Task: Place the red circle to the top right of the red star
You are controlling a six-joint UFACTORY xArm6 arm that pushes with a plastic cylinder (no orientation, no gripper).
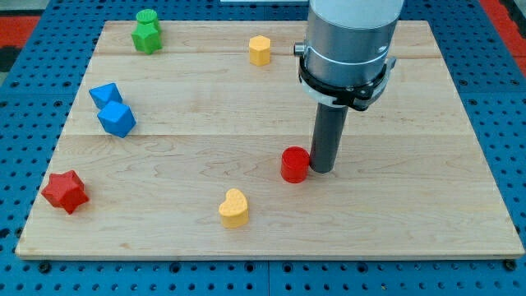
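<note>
In the camera view, my tip (321, 169) sits down on the wooden board (411, 222), a bit to the view's right of the middle. The red circle (294, 164) is right beside my tip, on its left side in the view, and the two look like they touch. My tip is just a plain dark rod, so it cannot open or close, and it holds nothing; it only rests against the side of the red circle. The red star (65, 191) lies far away, near the view's bottom left corner of the board. So the red circle is to the view's right of the red star and a little higher up, with a lot of bare wood between them. Now the count. There are two red blocks: one circle and one star. There are two yellow blocks: a yellow heart (234, 208) below and to the view's left of the red circle, and a yellow block (260, 50) near the view's top, whose shape I cannot make out. There are two blue blocks: a blue cube (116, 119) and a blue block (105, 94) touching it just above. There are two green blocks (146, 32) at the view's top left. I see no words or labels anywhere.
</note>
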